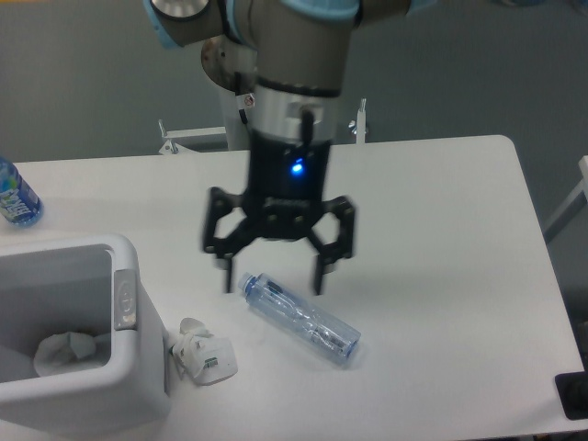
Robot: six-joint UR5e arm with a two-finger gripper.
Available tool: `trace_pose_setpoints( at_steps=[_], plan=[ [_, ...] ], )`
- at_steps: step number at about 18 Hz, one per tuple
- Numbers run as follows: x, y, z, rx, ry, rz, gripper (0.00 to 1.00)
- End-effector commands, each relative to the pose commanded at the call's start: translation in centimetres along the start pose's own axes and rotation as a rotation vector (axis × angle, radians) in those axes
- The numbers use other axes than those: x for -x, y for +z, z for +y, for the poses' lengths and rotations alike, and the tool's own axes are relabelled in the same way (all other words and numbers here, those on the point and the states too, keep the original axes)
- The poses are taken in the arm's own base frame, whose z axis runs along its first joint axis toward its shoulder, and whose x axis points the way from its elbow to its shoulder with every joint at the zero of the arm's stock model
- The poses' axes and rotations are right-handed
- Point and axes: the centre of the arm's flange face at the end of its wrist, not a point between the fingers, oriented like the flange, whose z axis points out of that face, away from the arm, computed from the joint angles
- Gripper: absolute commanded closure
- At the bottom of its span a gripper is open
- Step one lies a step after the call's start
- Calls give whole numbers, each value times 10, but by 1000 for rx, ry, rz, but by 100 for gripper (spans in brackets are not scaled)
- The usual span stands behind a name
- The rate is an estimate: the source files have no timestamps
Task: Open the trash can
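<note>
Jaws spread wide, nothing between them. Gripper [274,280] hangs over the white table [441,230], fingertips pointing down, one finger each side of the cap end of a clear plastic bottle [301,320]. The tips don't touch the table or the bottle; they are well above both. Blue LED lit on the gripper body. Arm comes down from the top of frame, grey w/ light-blue joint caps.

Trash can [69,367] sits at the bottom-left corner of the table, partly cut off by the frame edge. White, boxy, rounded corners. Top is open: inside is visible, w/ crumpled white paper [66,349] lying in it. Lid itself not seen in this view. Grey push-button strip [125,299] on the right rim, facing up. Gripper is well apart from the can, off to its right.

Bottle lies on its side, diagonal, cap toward upper left, base toward lower right. Crumpled white item w/ a small label [204,351] lies on the table just beside the can's right wall, near the bottle but not touching it.

Second bottle w/ blue label [16,195] stands at the far-left edge, behind the can, cut by the frame. Metal brackets [175,140] show behind the table's far edge. Dark object [572,395] at bottom-right corner, cut off.
</note>
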Motion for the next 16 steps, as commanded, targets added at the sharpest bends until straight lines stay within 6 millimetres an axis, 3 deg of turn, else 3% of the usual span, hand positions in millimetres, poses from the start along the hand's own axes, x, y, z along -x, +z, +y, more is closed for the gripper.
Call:
trace_pose_setpoints(
  at_steps=[4,9,16],
  plan=[
    [45,-3,14,34,138,-57,0],
    [70,2,45,245,483,-146,0],
    [111,-4,67,283,489,-162,0]
  ],
)
